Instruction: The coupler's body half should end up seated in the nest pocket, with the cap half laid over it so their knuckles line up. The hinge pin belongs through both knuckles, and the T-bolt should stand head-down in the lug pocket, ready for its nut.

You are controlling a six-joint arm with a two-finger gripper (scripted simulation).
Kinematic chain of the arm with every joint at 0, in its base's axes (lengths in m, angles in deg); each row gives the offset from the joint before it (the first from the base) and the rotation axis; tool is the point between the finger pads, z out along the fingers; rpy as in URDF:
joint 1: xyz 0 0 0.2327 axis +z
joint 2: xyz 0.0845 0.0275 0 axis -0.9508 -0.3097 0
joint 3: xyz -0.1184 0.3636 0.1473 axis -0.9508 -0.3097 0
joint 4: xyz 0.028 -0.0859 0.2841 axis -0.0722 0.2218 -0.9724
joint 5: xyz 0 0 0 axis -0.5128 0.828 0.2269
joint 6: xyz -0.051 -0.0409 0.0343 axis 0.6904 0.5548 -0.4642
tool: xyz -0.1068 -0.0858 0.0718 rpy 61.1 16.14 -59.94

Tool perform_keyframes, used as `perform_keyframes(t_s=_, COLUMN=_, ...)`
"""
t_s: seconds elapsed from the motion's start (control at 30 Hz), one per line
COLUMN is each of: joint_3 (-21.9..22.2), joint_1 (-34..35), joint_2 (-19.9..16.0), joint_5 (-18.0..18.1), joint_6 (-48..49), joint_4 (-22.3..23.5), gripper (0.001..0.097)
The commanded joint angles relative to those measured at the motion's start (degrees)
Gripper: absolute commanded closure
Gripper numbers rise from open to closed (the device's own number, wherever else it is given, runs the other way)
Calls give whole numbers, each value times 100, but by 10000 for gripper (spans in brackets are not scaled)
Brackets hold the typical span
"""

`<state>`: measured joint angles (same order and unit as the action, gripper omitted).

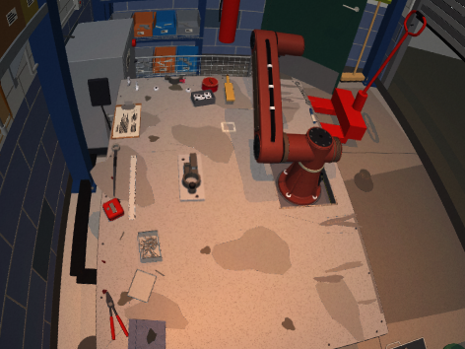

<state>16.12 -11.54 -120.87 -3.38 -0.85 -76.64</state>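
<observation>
My gripper is hidden behind the red arm (276, 98), which rises from its base (301, 183) and folds toward the back right of the table. On the left of the table centre a pale nest plate (191, 178) carries the dark coupler assembly (190, 173), lying along the plate with a round end toward me. I cannot make out the hinge pin or the T-bolt at this size. Whether the gripper is shut on something I cannot see.
A red pallet jack (345, 116) stands right of the table's back. Along the left edge lie a clipboard (126, 120), a ruler (132, 186), a red box (113, 208), a tray of screws (149, 246) and red pliers (113, 315). Small parts crowd the back edge.
</observation>
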Motion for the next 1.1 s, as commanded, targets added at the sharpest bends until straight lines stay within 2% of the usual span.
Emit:
perform_keyframes(t_s=0.0, joint_3=15, joint_1=0, joint_2=17, joint_5=-13, joint_6=0, joint_4=0, gripper=901)
perform_keyframes(t_s=0.37, joint_3=64, joint_1=0, joint_2=95, joint_5=-140, joint_6=0, joint_4=0, gripper=901)
perform_keyframes(t_s=0.47, joint_3=176, joint_1=0, joint_2=239, joint_5=-384, joint_6=0, joint_4=0, gripper=901)
perform_keyframes(t_s=0.77, joint_3=822, joint_1=0, joint_2=702, joint_5=-1498, joint_6=0, joint_4=0, gripper=901)
perform_keyframes(t_s=0.87, joint_3=913, joint_1=0, joint_2=736, joint_5=-1639, joint_6=0, joint_4=0, gripper=901)
perform_keyframes(t_s=1.07, joint_3=922, joint_1=0, joint_2=737, joint_5=-1656, joint_6=-21, joint_4=0, gripper=901)
